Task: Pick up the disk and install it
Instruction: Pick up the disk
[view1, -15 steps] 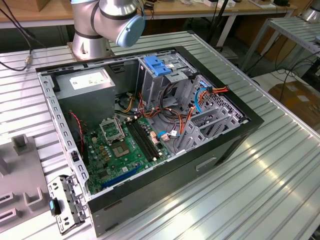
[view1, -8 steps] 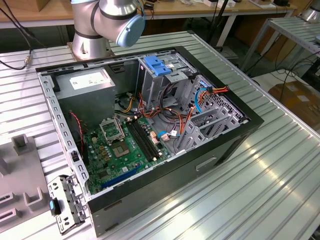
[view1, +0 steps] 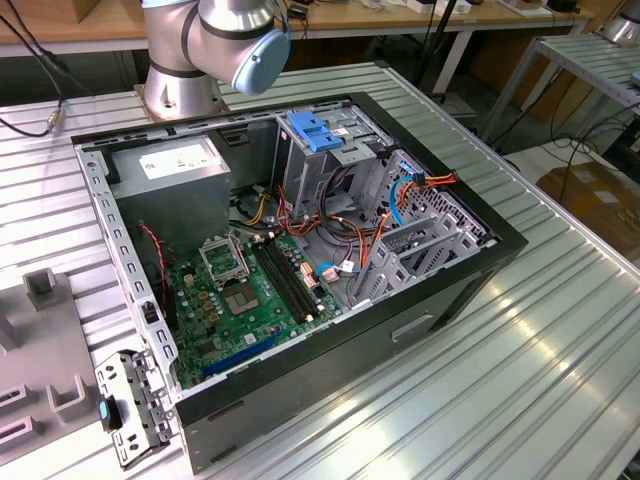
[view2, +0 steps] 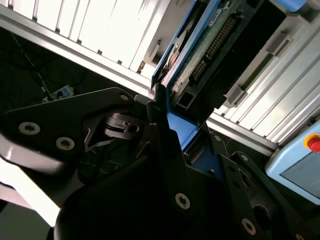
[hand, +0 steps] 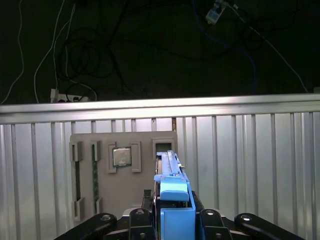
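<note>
The gripper (hand: 172, 212) is clamped on the disk (hand: 171, 172), holding it edge-on above the tray (hand: 100, 200), beside the tray's chip (hand: 121, 156); the disk looks rigid, dense and shock-sensitive, best gripped by its blue rails, clear of the bare circuit board (view2: 200, 50).

Arm (view1: 205, 45): we see the silver base column, with a blue-capped joint folded just above it.
Gripper (hand: 174, 212): we've got both black fingers (view2: 162, 135) clamped on the disk (hand: 173, 186), one each side.
</note>
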